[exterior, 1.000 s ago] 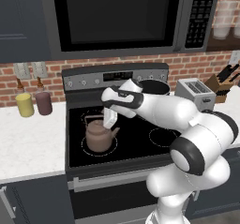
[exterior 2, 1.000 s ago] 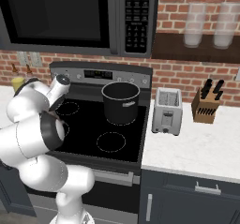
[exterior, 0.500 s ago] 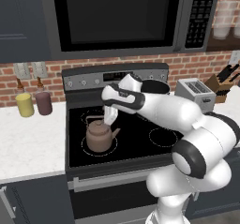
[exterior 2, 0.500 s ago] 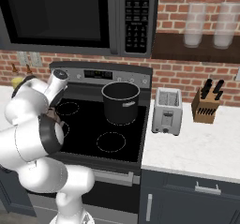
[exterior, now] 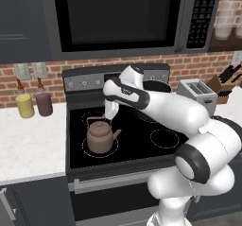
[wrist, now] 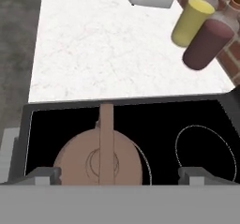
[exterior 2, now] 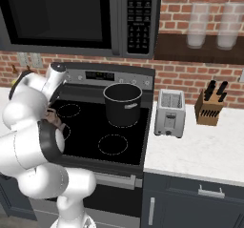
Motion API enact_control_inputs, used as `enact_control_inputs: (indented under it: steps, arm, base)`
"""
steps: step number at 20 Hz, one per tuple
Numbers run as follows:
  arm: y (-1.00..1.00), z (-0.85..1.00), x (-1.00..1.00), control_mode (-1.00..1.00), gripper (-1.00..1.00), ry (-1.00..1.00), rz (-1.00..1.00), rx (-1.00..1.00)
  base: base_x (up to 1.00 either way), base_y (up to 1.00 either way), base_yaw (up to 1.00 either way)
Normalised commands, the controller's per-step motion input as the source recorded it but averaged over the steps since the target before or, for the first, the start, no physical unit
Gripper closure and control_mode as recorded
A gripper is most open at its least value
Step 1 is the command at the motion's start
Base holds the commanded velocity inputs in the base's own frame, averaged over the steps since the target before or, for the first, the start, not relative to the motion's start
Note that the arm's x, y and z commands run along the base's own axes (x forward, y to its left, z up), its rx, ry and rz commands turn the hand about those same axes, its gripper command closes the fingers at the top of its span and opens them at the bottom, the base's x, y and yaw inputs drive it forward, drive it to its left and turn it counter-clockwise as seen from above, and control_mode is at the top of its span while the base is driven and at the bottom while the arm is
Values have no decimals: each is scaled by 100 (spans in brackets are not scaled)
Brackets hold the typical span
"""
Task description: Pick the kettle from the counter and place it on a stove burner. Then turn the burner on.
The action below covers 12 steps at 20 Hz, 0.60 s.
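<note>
The gripper (wrist: 115, 174) hangs spread wide and empty above the kettle (exterior: 100, 137), its dark finger tips (wrist: 43, 174) flanking the rounded copper-brown body at the bottom of the hand view. The squat kettle sits left of centre in the left base view, inside the thin white ring of the stove burner (exterior: 85, 145) on glossy black glass. The speckled white counter (wrist: 108, 45) fills the top, carrying a yellow cylinder (wrist: 191, 22) and a maroon cylinder (wrist: 206, 44) at upper right.

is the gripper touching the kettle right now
Apart. In the hand view the gripper has its fingertips spread wide on either side of the kettle, neither touching its handle between them.
</note>
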Motion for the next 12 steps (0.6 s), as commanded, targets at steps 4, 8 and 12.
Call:
enact_control_inputs:
  steps: [4,8,12]
  arm:
    - [0,8,-13,-100,-100,0,-2,-2]
    - [0,14,-3,-100,-100,0,-16,-2]
    - [0,30,0,-100,-100,0,-32,0]
  base:
    - [0,0,0]
    - [0,0,0]
    - [0,0,0]
